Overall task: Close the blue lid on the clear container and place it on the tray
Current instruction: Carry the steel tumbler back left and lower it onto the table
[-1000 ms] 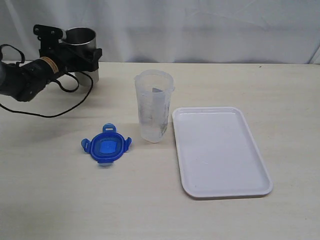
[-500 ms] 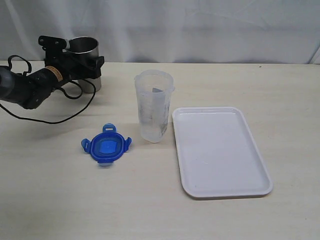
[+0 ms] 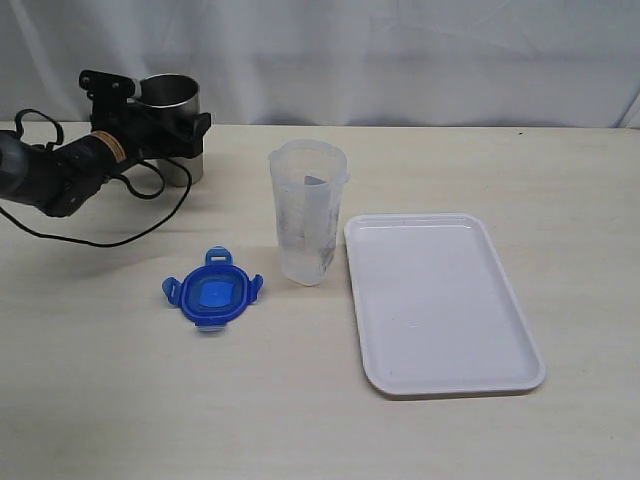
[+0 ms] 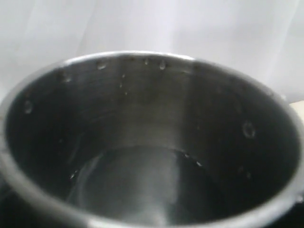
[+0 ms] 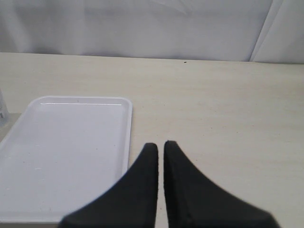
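The blue lid (image 3: 212, 292) lies flat on the table, left of the clear container (image 3: 307, 215), which stands upright and open beside the white tray (image 3: 440, 300). The tray holds nothing. Far from all three, at the back left, my left gripper (image 3: 170, 128) is opening round a steel tumbler (image 3: 172, 95). The tumbler's inside (image 4: 152, 118) fills the left wrist view and hides the fingers. My right gripper (image 5: 160, 145) is shut on nothing, hovering over bare table just beside the tray (image 5: 66, 152); it does not show in the exterior view.
A black cable (image 3: 130, 225) loops from the left arm across the table behind the lid. A white curtain (image 3: 400, 60) closes off the back. A sliver of the clear container (image 5: 2, 111) shows at the edge of the right wrist view.
The left gripper has carried the steel tumbler down and slightly right, from raised to low at the table's back left. Lid, container and tray have not moved.
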